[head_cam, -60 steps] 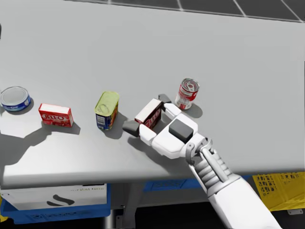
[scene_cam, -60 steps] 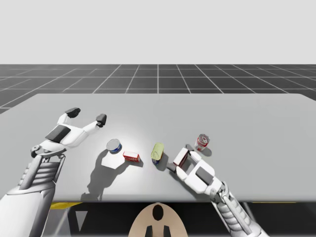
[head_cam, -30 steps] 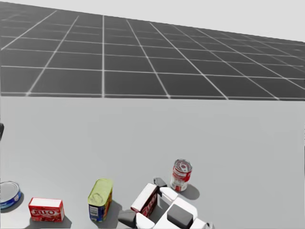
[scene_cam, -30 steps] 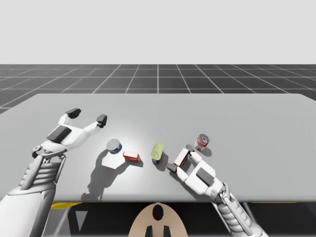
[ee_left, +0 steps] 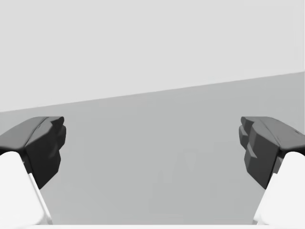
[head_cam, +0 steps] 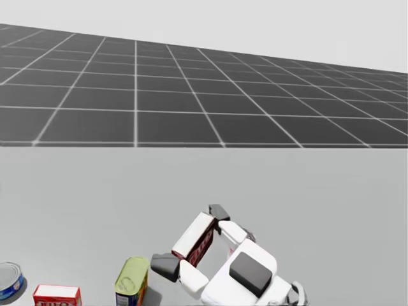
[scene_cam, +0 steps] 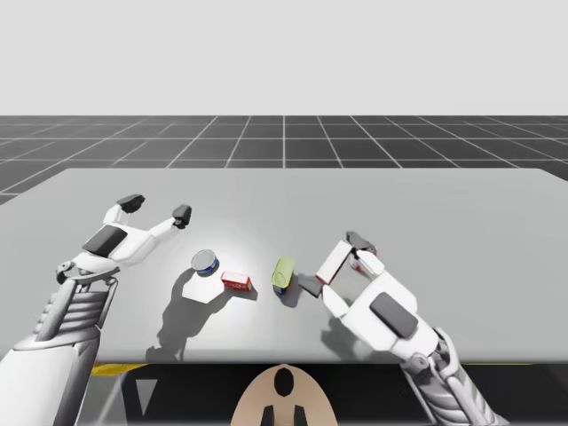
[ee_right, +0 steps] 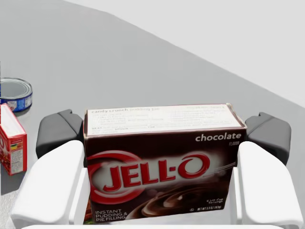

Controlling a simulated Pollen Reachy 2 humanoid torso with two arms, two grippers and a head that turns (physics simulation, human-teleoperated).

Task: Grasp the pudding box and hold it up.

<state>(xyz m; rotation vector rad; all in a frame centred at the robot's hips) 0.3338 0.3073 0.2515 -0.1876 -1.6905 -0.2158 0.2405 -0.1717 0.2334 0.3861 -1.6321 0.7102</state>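
High view: your right gripper clamps the pudding box by its ends, and the box looks clear of the table. Your left gripper hangs open, well apart. Head view: the box is tilted, its long axis spanning finger to finger. Right wrist view: the printed face points at the camera. Squeeze firmly, rise straight, no twisting.

Brown box clamped in right claw: large white-and-red lettering on front, fine print on top. Red box beside claw: print unreadable.

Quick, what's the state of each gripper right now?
Left gripper: open, holding nothing.
Right gripper: closed on the pudding box.
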